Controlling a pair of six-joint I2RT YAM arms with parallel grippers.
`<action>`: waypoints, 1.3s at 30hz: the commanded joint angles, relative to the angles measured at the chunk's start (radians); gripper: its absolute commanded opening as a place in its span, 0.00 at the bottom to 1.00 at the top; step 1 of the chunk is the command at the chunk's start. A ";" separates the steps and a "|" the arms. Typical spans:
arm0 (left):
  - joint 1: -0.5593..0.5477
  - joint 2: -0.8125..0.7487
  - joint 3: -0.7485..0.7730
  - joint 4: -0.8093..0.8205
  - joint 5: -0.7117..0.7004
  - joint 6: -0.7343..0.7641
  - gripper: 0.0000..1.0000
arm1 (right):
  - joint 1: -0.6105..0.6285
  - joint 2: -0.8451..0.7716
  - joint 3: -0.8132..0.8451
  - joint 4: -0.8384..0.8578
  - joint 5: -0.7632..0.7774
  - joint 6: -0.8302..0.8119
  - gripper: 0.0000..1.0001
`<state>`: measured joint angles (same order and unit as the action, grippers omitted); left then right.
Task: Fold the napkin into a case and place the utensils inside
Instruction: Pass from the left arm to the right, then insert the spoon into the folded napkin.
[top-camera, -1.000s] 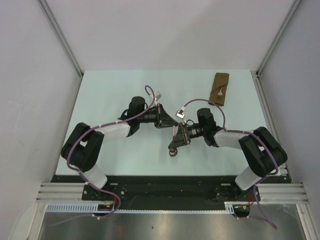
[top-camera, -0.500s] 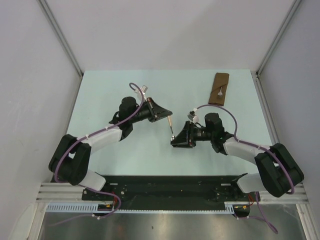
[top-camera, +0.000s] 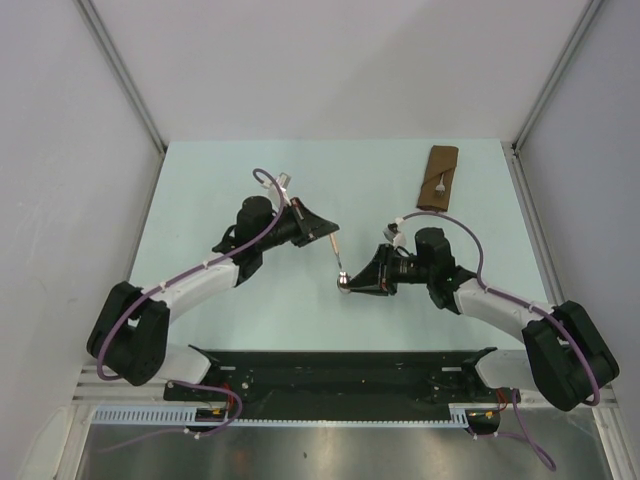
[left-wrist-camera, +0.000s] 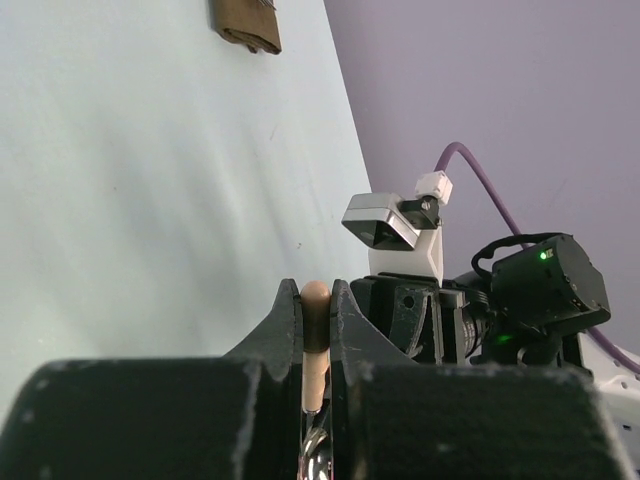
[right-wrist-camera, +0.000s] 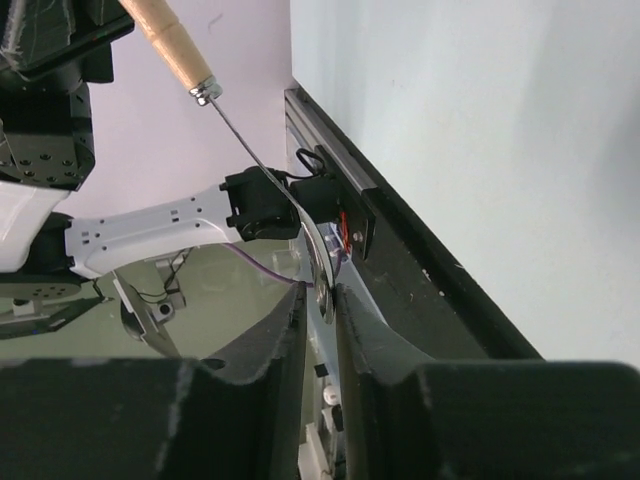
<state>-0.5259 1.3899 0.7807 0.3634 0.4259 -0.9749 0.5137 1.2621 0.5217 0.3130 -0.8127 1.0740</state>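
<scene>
Left pincer clamps the spoon by its tan handle, right pincer pinches the bowl. We reckon it's light, stiff and slick metal up front, so wood's the safer hold.

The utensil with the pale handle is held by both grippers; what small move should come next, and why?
Probably the left gripper should open and release the utensil. Both grippers are shut on it, the left on the pale handle, the right gripper on the metal end. The case lies on the right arm's side, so that arm seems better placed to carry it there.
</scene>
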 joint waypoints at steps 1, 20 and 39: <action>-0.008 -0.032 0.009 0.000 -0.029 0.031 0.00 | 0.011 -0.013 0.003 0.028 0.020 0.038 0.20; -0.006 -0.072 0.224 -0.435 -0.260 0.303 0.93 | -0.456 0.005 0.086 -0.264 -0.081 0.112 0.00; -0.016 -0.069 0.209 -0.480 -0.099 0.413 0.90 | -0.733 0.683 0.698 -0.643 -0.192 -0.157 0.00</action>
<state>-0.5331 1.3228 0.9627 -0.1238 0.2680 -0.5903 -0.2348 1.8885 1.1152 -0.2749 -0.9512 0.9367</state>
